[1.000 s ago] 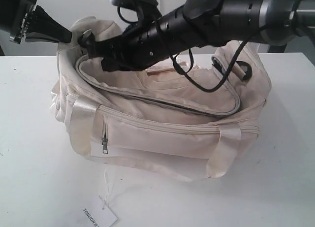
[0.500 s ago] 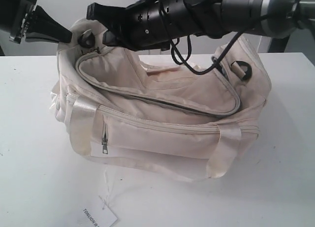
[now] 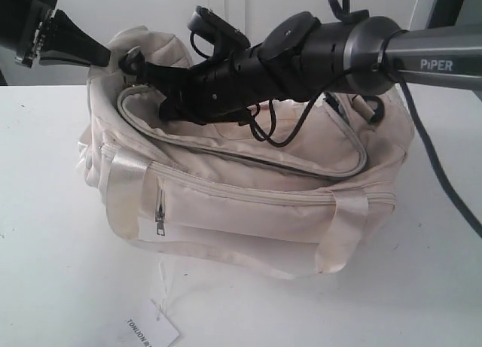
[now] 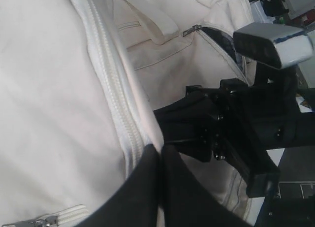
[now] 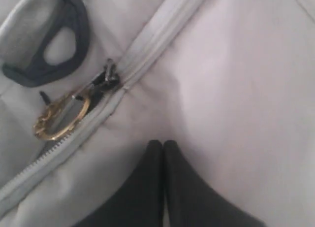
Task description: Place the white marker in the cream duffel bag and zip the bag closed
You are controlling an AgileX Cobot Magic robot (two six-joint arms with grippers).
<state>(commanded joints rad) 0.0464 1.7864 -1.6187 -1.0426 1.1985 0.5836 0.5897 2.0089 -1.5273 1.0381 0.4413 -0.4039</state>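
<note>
The cream duffel bag (image 3: 248, 204) sits mid-frame on the white table (image 3: 429, 279), with bare tabletop to its left, to its right and below it. The table's far edge runs just behind the bag. One paper tag (image 3: 153, 332) lies at the lower edge of the frame and is cut off by it.

Overhead room is tight. The right arm stretches from the upper right across the bag's top, and the right gripper (image 3: 154, 82) sits at the bag's upper-left end. In the right wrist view its fingers (image 5: 147, 187) are pressed together, holding nothing, with their tips on the cream fabric. They lie just beside the gold ring pull (image 5: 61, 117), without touching it.

The left gripper (image 3: 104, 59) comes in from the upper-left corner. Its fingers (image 4: 140, 187) are closed tight at the bag's rim, beside the zip tape, and seem to pinch the fabric there.

Counted: one bag, two grippers, one ring pull, one front pocket zip (image 3: 160, 210) and two shiny strap bands (image 3: 124, 190) down the front. A dark slit shows along the front of the curved top zipper (image 3: 301, 170). Where the white marker lies cannot be told.
</note>
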